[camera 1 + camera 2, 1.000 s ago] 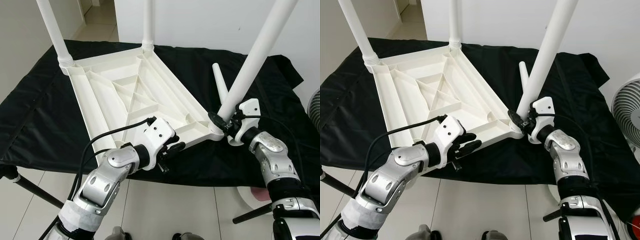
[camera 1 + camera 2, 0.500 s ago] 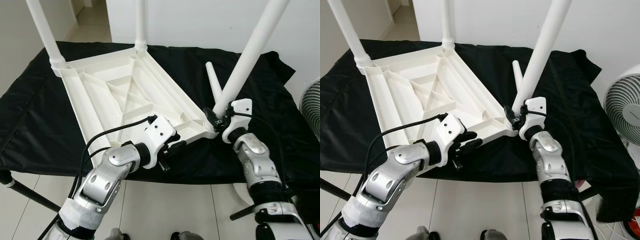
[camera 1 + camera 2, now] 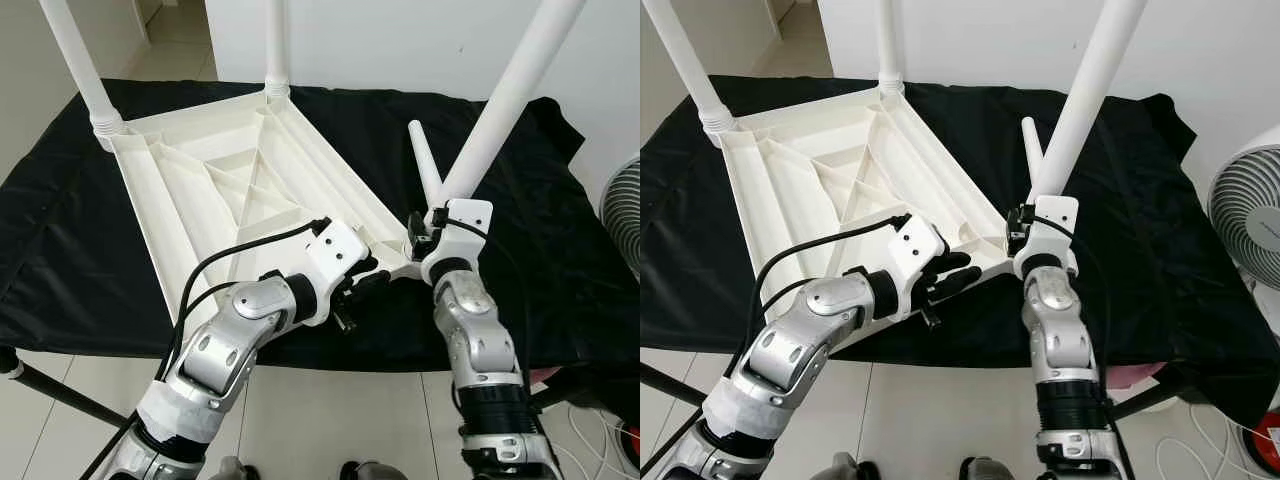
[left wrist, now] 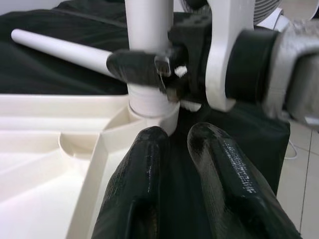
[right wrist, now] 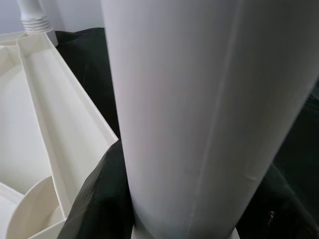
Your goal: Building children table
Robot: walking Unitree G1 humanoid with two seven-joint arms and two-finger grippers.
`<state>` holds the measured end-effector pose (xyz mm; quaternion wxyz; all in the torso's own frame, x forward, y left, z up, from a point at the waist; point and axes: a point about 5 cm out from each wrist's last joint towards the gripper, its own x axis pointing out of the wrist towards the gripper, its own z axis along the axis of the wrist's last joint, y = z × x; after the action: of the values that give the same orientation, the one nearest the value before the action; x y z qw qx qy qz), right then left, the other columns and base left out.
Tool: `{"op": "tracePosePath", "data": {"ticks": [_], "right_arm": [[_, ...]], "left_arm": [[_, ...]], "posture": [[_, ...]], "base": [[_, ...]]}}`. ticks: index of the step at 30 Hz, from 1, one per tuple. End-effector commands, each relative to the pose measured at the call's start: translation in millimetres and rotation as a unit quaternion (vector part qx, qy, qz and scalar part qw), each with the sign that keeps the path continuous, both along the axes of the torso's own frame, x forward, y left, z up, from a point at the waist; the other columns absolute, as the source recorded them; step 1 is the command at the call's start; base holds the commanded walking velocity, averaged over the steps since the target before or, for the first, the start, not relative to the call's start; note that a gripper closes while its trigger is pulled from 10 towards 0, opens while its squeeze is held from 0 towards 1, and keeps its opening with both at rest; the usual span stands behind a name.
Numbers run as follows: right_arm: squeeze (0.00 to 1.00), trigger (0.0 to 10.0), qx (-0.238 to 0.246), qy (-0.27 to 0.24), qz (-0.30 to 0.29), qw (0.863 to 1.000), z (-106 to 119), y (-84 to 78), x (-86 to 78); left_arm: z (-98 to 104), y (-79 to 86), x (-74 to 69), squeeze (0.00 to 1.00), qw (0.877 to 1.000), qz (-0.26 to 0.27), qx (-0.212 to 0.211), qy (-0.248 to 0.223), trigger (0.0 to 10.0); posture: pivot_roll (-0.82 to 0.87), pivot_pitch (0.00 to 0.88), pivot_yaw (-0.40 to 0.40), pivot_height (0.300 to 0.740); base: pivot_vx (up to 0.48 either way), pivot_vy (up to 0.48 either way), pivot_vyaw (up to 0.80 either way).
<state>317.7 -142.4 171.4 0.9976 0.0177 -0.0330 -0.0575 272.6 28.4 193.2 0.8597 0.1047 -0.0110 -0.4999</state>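
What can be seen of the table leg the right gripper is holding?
The leg is a smooth white tube, plastic by its look, rising at a slant up and to the robot's right out of the head views. Its foot sits in the near right corner socket of the upside-down tabletop. The right gripper is shut around it just above the socket. The left gripper is beside that corner.

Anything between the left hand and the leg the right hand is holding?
A black finger of the right hand, across the leg, and the tabletop's corner socket: the left hand sits just before it, the leg rising from it, in the left wrist view.
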Motion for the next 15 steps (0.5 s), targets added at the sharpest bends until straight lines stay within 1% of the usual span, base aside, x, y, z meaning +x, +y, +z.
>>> {"op": "tracePosePath", "data": {"ticks": [1, 4, 8, 11, 12, 13, 15], "right_arm": [[0.0, 10.0, 0.004, 0.032, -0.017, 0.999, -11, 0.3, -3.9], [0.0, 10.0, 0.002, 0.022, -0.04, 0.999, -5, 0.6, -9.3], [0.0, 10.0, 0.006, 0.027, -0.01, 1.0, -5, 13.8, -13.1], [0.0, 10.0, 0.007, 0.027, -0.006, 1.0, -5, 14.1, -12.9], [0.58, 10.0, 0.005, 0.024, -0.007, 1.0, -4, 13.6, -13.0], [1.0, 10.0, 0.005, 0.02, 0.0, 1.0, -4, 13.6, -12.4], [1.0, 10.0, 0.006, 0.017, 0.005, 1.0, -3, 13.7, -12.1]], "left_arm": [[2, 0.5, 2.5, 0.0, 1.0, 0.012, -0.005, -0.007, 10.0], [4, 0.4, 3.9, 0.0, 1.0, 0.013, -0.01, -0.008, 10.0], [2, 4.9, 6.7, 0.0, 1.0, 0.021, -0.007, -0.007, 10.0], [1, 5.9, 6.8, 0.0, 1.0, 0.022, -0.006, -0.007, 10.0], [1, 6.6, 6.8, 0.0, 1.0, 0.022, -0.006, -0.007, 10.0], [1, 7.5, 6.8, 0.0, 1.0, 0.023, -0.005, -0.007, 10.0], [1, 8.2, 6.9, 0.0, 1.0, 0.023, -0.004, -0.007, 10.0]], "posture": [[-0.12, 0.095, 0.01, 0.74], [-0.12, 0.095, 0.01, 0.74], [-0.13, 0.094, 0.008, 0.74], [-0.13, 0.094, 0.008, 0.74], [-0.13, 0.094, 0.008, 0.74], [-0.13, 0.094, 0.008, 0.74], [-0.13, 0.094, 0.008, 0.74]], "base": [[0.0, 0.0, 0.0], [0.0, 0.0, 0.0], [0.0, 0.0, 0.0], [0.0, 0.0, 0.0], [0.0, 0.0, 0.0], [0.0, 0.0, 0.0], [0.0, 0.0, 0.0]]}}
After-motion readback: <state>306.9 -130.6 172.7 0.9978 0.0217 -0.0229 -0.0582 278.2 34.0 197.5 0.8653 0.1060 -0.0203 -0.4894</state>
